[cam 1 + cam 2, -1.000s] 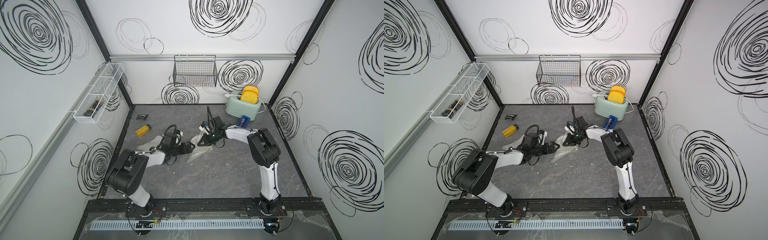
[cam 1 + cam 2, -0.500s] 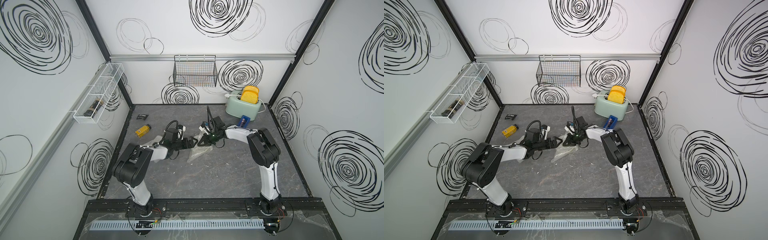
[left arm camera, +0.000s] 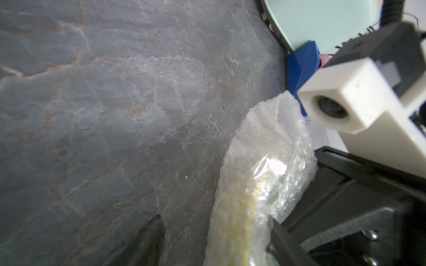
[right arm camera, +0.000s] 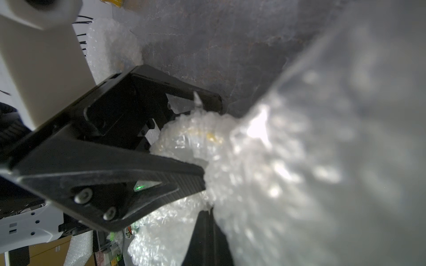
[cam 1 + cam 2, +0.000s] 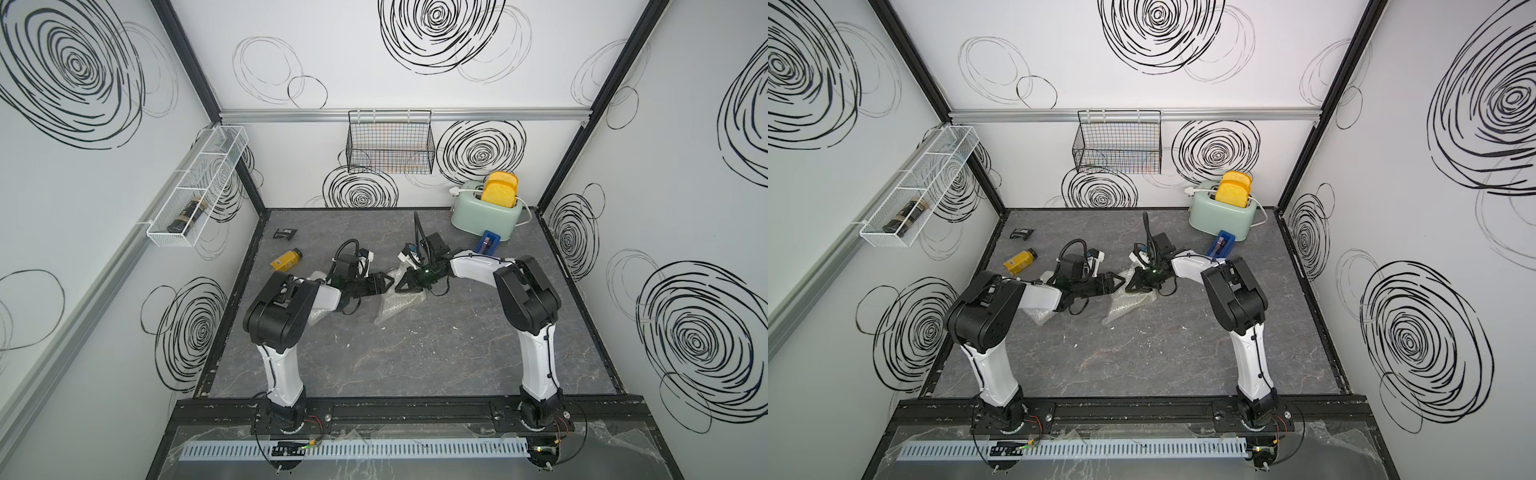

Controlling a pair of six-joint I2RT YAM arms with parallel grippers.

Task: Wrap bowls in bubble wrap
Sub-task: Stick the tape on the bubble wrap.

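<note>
Grey marbled tabletop (image 5: 415, 353), boxed in by white walls with black scribbled rings.

- Right gripper (image 5: 402, 286): jaws pressed together, pinching a bunched sheet of crinkly clear bubble wrap (image 5: 397, 303) mid-tabletop.
- Left gripper (image 4: 211, 140): jaws spread either side of the same bundle, close against the plastic. Whether they squeeze it you cannot tell.
- Inside the bundle you see only the yellow tint of a bowl (image 3: 253, 202); its shape is hidden.
- Loose tail of the wrap lies on the tabletop toward the arm bases.
- Second clear bubble-wrap sheet (image 5: 318, 318): under the left arm.
- Further out, left: yellow bottle (image 5: 286, 259) on its side, small black packet (image 5: 285, 233).
- Further out, back right: blue block (image 5: 489, 243), mint-green toaster (image 5: 478, 218) holding yellow slices.
</note>
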